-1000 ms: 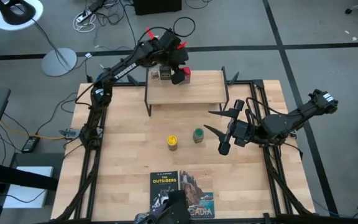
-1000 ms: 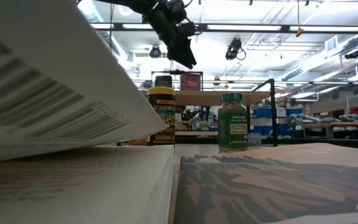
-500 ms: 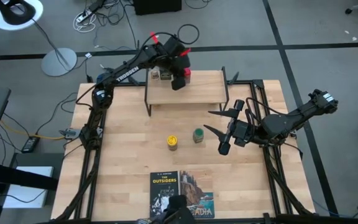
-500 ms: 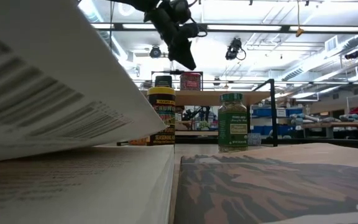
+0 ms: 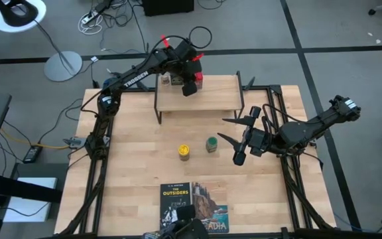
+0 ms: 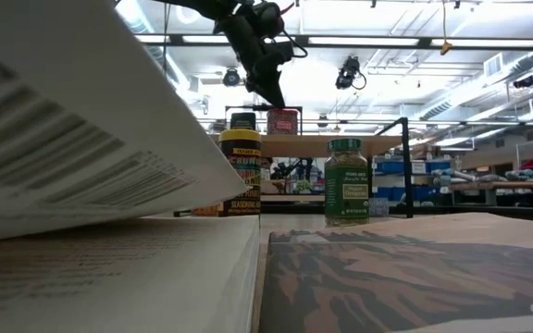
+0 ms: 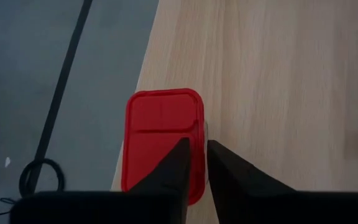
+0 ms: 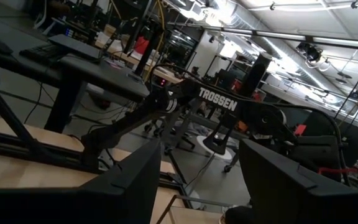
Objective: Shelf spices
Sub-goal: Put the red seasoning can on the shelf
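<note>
On the shelf's wooden top board (image 5: 207, 97) a red square tin (image 7: 160, 121) stands on its base at the far edge, with a dark grey tin (image 5: 175, 80) beside it. My left gripper (image 7: 195, 163) hovers just above the red tin (image 6: 283, 120), fingers pointing down and drawn together with only a slit between them, touching nothing. The yellow-lidded jar (image 5: 184, 152) and the green-lidded jar (image 5: 211, 144) stand upright on the table in front of the shelf. My right gripper (image 5: 232, 131) waits open, right of the green-lidded jar.
Two paperback books (image 5: 194, 207) lie at the table's near edge, and they fill the foreground of the low view. The shelf's thin black legs (image 5: 156, 109) stand on the table's far part. Bare wood lies between the jars and the shelf.
My left gripper's fingers have closed together above the red tin, which has stayed standing on the shelf.
</note>
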`<state>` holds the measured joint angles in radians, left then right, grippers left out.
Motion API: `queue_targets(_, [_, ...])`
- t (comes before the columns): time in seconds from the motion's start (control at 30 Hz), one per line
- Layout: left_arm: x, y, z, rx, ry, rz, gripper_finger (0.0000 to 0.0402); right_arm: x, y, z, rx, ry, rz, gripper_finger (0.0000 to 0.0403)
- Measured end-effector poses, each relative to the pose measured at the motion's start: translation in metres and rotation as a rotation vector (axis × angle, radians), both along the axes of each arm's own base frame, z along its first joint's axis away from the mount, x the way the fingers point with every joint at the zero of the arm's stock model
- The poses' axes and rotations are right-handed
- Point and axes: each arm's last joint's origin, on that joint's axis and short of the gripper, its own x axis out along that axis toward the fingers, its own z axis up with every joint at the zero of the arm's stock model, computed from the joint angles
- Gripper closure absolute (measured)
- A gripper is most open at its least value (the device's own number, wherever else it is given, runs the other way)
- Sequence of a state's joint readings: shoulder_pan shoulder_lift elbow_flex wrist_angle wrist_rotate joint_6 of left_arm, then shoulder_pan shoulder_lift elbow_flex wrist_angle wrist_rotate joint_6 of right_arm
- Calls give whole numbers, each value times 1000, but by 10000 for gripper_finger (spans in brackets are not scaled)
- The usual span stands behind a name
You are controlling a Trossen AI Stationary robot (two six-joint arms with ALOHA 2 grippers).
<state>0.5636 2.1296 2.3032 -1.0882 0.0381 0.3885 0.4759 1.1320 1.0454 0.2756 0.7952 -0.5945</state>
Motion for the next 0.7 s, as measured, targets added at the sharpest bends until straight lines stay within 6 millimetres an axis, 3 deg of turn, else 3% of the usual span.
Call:
queue_targets(0.47, [4,-10,9,36,10,-23,346,0,0,0,-1,1,1,188])
queue_targets(0.7, [7,-26,4,54,105,-49,380,0,0,0,-1,2,1,188])
